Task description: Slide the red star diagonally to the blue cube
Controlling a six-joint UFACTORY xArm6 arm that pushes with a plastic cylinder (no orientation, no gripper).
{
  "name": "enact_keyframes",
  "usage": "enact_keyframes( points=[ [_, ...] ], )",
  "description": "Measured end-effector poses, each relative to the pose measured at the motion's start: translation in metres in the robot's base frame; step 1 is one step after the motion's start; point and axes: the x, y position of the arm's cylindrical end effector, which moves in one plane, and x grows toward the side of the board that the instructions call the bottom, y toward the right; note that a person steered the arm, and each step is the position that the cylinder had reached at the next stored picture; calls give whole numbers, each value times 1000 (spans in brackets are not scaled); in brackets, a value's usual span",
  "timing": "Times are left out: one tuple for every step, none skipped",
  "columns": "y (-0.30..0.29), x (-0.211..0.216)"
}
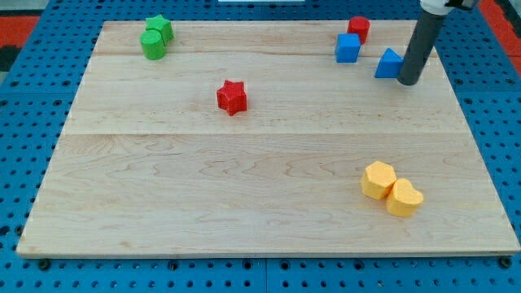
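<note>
The red star point(232, 97) lies on the wooden board point(244, 187), left of centre in the upper half. The blue cube point(348, 48) sits near the view's top right, with a red cylinder-like block point(359, 28) touching its upper right. A blue triangular block point(389, 63) lies just right of the cube. My tip point(409, 80) rests on the board right beside the blue triangular block, at its right edge. It is far to the right of the red star.
Two green blocks point(155, 37) sit together at the view's top left. Two yellow blocks point(391, 190) sit together at the view's bottom right. The board lies on a blue pegboard surface point(24, 98).
</note>
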Motion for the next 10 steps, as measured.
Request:
enact_keyframes(
  points=[
    [-27, -24],
    [-37, -11],
    [-95, 42],
    [-188, 64],
    [-300, 93],
    [-303, 55],
    [-206, 51],
    [-146, 45],
    [-151, 12],
    [-214, 67]
  ],
)
